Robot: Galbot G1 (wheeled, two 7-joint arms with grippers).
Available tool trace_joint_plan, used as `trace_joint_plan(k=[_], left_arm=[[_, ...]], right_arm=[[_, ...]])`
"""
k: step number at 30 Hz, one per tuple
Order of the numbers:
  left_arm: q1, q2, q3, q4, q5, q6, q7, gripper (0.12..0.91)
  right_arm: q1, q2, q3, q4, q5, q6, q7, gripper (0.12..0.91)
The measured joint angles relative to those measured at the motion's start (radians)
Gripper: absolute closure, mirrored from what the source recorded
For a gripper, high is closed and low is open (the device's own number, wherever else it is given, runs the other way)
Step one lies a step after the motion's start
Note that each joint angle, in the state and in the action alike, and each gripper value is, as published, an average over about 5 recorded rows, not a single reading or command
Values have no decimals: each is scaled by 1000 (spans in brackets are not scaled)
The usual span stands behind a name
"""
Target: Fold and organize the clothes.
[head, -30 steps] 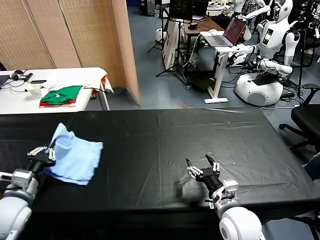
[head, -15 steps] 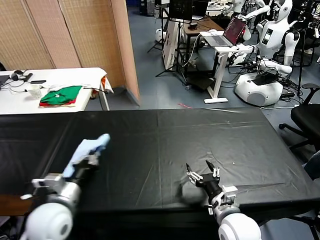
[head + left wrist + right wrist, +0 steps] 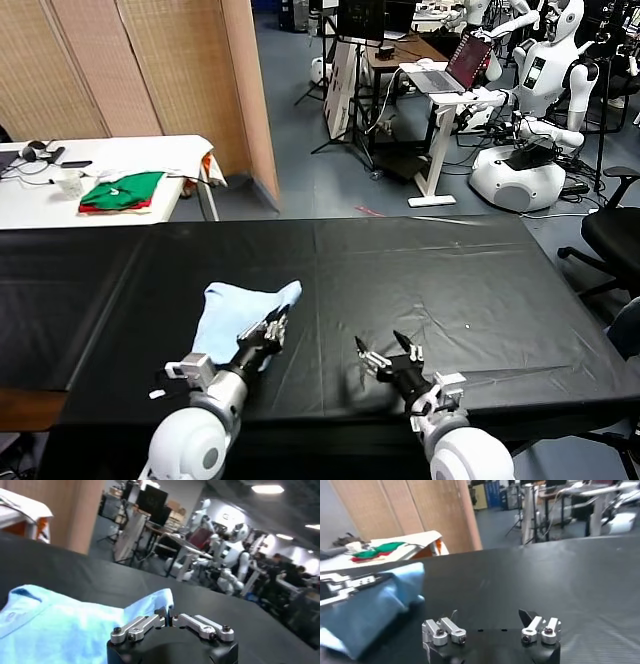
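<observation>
Over the black cloth-covered table (image 3: 450, 290), seen from the head, the pale light-blue thin T-shirt (image 3: 228, 315) hangs loosely from the left gripper near the front edge, left of the middle. The left gripper (image 3: 268, 332) holds its right corner up off the table. If that claw moves on while pinching, the shirt could drag and crumple more. From the left wrist, the shirt looks folded over, one corner sticking up. From the right wrist, the right gripper (image 3: 491, 624) is wide open, holding nothing, well apart from the shirt
</observation>
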State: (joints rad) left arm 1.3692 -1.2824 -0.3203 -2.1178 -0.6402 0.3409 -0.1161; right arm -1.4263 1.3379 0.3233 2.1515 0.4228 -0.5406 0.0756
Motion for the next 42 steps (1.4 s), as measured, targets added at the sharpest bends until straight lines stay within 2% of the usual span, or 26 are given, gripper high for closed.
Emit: trace_joint_plan(k=[3,6,9,10,13,17,20,23,27,30,33,38,42], left_arm=[[-2,15,-17,-12,2,-33,27,447],[-4,36,-39,-20,22,-60,37,267],[-5,60,-68,-23,60,-82,35,153],[-3,68,-78,-23,74,-87,34,138],[8,89,-108,-23,109,-100,31,125],[30,96,-133,-28,132,-106,24,124],[47,93,-143,-32,148,-112,14,123],[61,90,-153,-34,162,-119,9,123],[77,88,-166,-33,177,-124,4,123],[88,85,-171,-33,184,-120,-4,123],[96,81,-173,-31,188,-118,-9,123],[107,73,-179,-30,192,-124,-11,123],[118,70,-190,-32,193,-131,-11,123]], right_arm=[[25,1,-19,-18,43,-14,5,118],[54,5,-41,-41,77,-22,16,118],[84,15,-66,-66,105,-28,36,118],[94,20,-75,-76,116,-29,45,118],[124,43,-104,-111,141,-32,65,118],[156,80,-139,-164,149,-31,70,121],[170,103,-159,-197,154,-30,74,175],[175,113,-168,-223,159,-28,79,327],[178,115,-169,-239,162,-26,80,591],[191,110,-161,-248,165,-26,78,761],[213,98,-148,-264,172,-30,73,861],[278,64,-120,-303,185,-53,57,883],[334,29,-105,-318,201,-101,56,879]])
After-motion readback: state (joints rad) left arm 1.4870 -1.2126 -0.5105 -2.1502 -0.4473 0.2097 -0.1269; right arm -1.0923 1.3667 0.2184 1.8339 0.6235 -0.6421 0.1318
